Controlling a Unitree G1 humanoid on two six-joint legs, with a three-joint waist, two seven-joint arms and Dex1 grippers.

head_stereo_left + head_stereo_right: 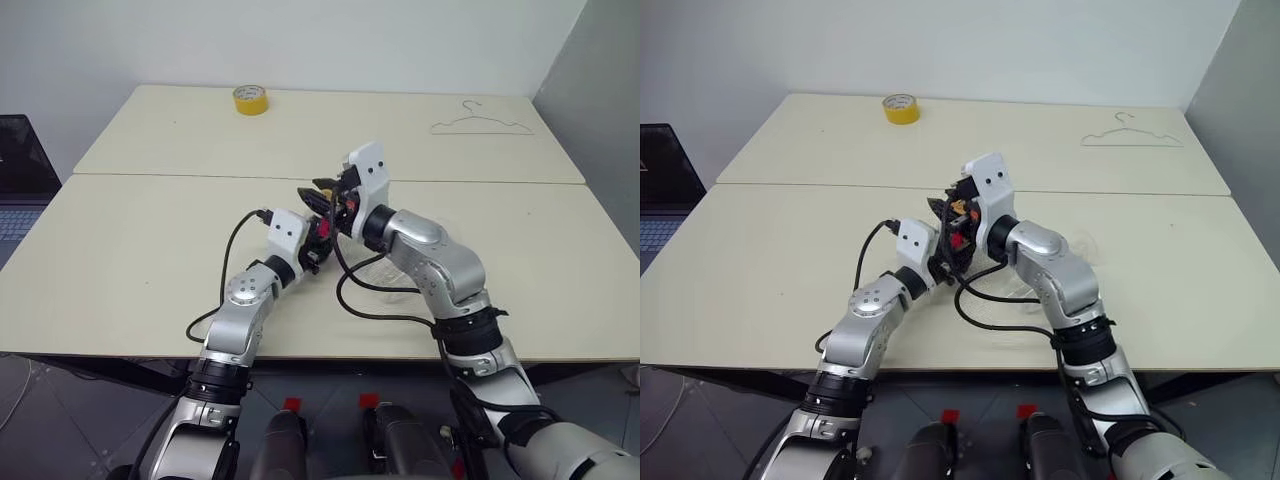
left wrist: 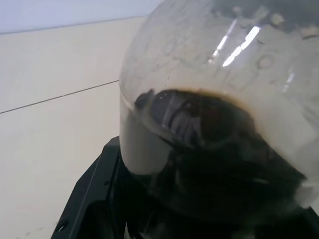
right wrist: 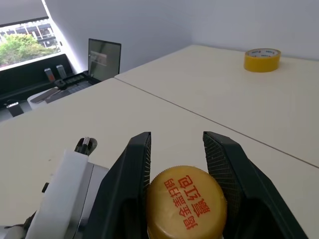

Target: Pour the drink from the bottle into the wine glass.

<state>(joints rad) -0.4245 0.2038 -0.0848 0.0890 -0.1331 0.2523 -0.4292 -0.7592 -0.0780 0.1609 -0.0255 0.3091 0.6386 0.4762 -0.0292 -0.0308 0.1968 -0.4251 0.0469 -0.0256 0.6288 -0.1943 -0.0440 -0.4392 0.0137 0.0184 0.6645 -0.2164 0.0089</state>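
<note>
Left gripper (image 1: 318,243) jaws clamp the bottle (image 2: 209,124) (drink inside); right gripper (image 3: 177,149) jaws pinch its yellow cap (image 3: 185,201).

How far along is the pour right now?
Done: the left gripper is shut on the bottle, with the drink inside. In hand: the right gripper is shut on the yellow cap, which is not yet off. Left: uncapping, then pouring into the wine glass.

Silver-grey jointed arms with black cuffs, white wrist housings, looping black cables, black ribbed-finger right pincer (image 3: 177,149).
</note>
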